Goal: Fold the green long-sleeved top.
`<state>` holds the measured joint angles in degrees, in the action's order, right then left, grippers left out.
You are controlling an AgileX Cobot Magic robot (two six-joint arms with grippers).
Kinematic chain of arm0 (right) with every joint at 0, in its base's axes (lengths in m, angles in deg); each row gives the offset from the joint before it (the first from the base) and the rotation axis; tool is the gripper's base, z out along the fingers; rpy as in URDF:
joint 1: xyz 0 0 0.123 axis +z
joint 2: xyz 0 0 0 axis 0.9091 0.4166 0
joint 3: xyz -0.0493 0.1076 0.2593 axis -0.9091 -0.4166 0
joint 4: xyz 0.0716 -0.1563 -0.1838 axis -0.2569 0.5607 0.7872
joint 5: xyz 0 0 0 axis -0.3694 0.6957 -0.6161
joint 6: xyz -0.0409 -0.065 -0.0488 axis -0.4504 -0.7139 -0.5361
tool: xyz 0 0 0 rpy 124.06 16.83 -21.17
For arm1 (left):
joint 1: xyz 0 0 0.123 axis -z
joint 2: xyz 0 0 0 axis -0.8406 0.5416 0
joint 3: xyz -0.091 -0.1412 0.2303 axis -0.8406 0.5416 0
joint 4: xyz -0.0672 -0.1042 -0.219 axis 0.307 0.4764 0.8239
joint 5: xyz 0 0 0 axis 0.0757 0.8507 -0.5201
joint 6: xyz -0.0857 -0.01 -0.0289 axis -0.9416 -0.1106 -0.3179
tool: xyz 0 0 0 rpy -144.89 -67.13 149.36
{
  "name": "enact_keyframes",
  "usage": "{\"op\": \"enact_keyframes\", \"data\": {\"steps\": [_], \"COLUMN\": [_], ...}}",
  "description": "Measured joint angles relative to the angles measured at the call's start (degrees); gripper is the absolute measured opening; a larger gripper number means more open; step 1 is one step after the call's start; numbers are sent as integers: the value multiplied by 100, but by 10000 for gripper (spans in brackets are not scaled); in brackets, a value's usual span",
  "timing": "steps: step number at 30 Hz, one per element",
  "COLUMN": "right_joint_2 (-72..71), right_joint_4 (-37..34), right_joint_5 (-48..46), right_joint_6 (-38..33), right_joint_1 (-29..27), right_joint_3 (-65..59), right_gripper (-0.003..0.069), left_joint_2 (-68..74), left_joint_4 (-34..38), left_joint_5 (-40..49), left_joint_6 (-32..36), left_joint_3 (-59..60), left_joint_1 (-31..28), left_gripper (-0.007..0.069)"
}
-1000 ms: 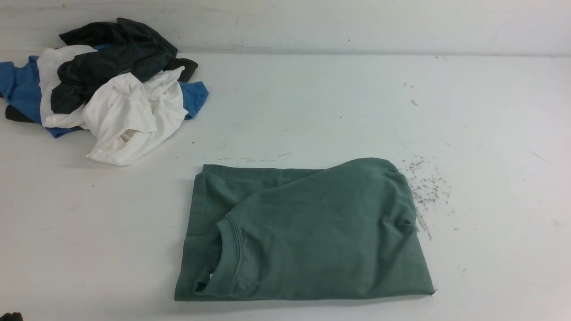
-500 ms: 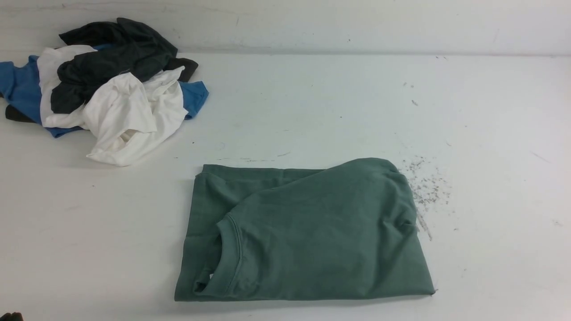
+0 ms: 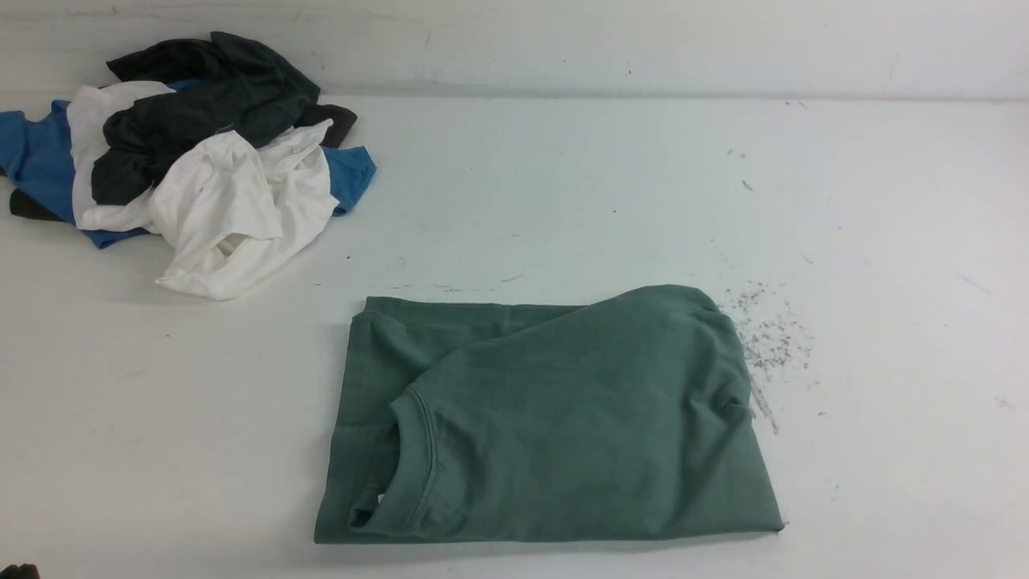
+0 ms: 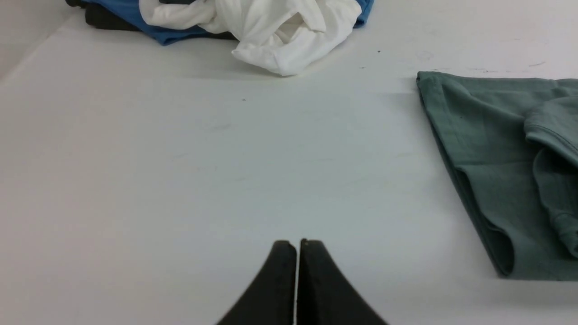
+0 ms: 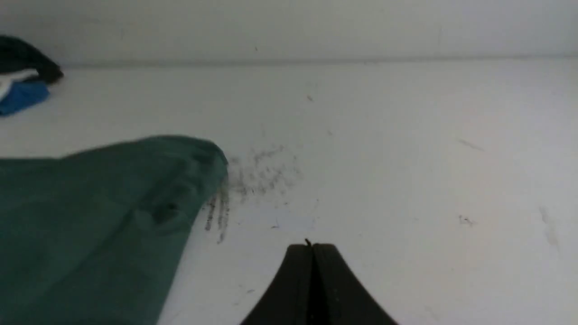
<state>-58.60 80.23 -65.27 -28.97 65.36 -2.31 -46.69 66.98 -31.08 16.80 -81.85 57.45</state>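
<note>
The green long-sleeved top [image 3: 555, 426] lies folded into a rough rectangle on the white table, near the front, with its ribbed neck [image 3: 410, 458] toward the left. It also shows in the left wrist view [image 4: 505, 167] and in the right wrist view [image 5: 95, 216]. My left gripper [image 4: 297, 246] is shut and empty, over bare table to the left of the top. My right gripper [image 5: 311, 247] is shut and empty, over bare table to the right of the top. Neither touches the top. In the front view only a dark bit of the left arm [image 3: 18, 572] shows.
A pile of white, blue and black garments [image 3: 193, 161] lies at the back left. Dark scuff marks [image 3: 764, 338] speckle the table just right of the top. A white wall [image 3: 563, 40] runs along the table's far edge.
The dark bit of the left arm at the front view's lower left corner has not moved. The top has not moved.
</note>
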Motion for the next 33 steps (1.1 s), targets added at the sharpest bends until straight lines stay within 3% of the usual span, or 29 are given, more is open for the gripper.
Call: {"op": "enact_keyframes", "data": {"steps": [2, 6, 33], "right_joint_2": [0, 0, 0], "right_joint_4": [50, -15, -39], "right_joint_5": [-107, -125, -171], "right_joint_6": [-202, -184, -210], "right_joint_1": [-379, -609, -685], "right_joint_3": [18, 24, 30], "right_gripper": [-14, -14, -14], "left_joint_2": [0, 0, 0], "left_joint_4": [0, 0, 0], "left_joint_5": [7, 7, 7], "left_joint_6": [0, 0, -5], "left_joint_3": [0, 0, 0], "left_joint_1": [0, 0, 0], "left_gripper": [-4, -4, -4]}}
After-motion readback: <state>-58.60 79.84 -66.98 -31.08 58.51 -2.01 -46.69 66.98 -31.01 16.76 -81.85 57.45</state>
